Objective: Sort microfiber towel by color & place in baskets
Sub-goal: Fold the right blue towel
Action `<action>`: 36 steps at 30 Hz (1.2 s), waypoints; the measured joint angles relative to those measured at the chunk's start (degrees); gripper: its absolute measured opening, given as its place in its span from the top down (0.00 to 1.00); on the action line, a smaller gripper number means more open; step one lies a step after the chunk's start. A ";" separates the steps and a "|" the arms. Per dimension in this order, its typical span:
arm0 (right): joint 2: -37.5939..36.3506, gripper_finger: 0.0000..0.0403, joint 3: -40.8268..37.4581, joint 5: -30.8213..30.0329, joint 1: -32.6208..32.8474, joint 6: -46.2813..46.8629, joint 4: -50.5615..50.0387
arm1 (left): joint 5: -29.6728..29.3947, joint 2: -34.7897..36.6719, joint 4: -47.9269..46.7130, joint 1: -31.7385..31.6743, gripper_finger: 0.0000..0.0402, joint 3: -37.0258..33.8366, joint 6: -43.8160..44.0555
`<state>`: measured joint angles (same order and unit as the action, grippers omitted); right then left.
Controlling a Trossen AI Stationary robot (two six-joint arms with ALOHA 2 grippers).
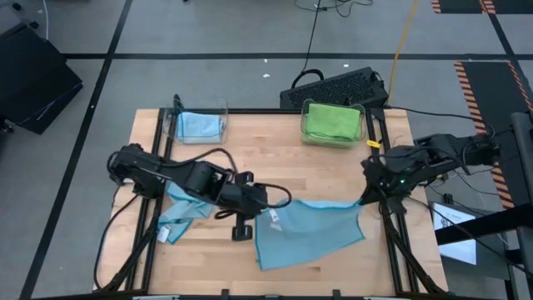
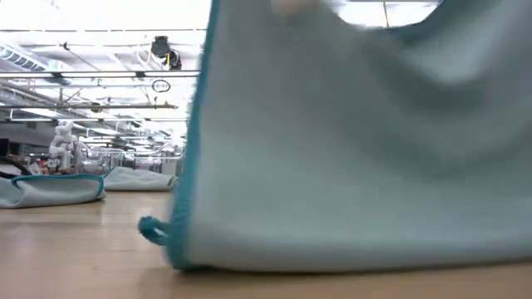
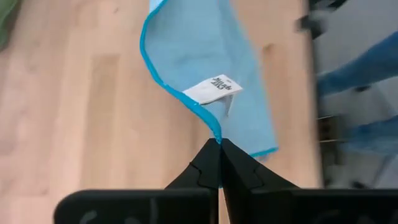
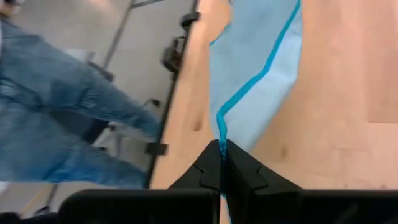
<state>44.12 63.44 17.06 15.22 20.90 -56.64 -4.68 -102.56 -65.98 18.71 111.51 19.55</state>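
Wooden tabletop (image 1: 275, 150): a light-blue towel (image 1: 310, 232) is stretched between the left hand (image 1: 268, 212), clamped on one corner, and the right hand (image 1: 364, 198), clamped on another. Behind, two baskets (image 1: 200, 125) (image 1: 333, 123) are seen, blue and green cloths inside.

Left arm reaching from nine o'clock toward the centre, left pincer (image 1: 268, 208) clamped tight on a towel edge, right arm folded at three o'clock, right pincer (image 1: 364, 198) likewise pinched on the edge
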 joint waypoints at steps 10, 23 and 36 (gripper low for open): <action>-1.71 1.00 -11.94 -10.54 -5.13 -9.90 1.44 | -8.41 -0.06 1.69 -5.57 0.98 -11.51 -3.76; 0.96 1.00 -17.52 -15.80 -20.08 -18.76 10.24 | -12.48 1.26 7.58 -15.13 0.99 -16.17 -13.98; 1.72 1.00 -19.74 -18.76 -27.16 -21.72 15.92 | -18.32 5.91 12.02 -18.84 0.99 -20.73 -12.34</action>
<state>45.84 43.70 -1.69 -11.93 -0.82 -40.73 -23.00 -96.65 -53.95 -0.12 90.78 7.21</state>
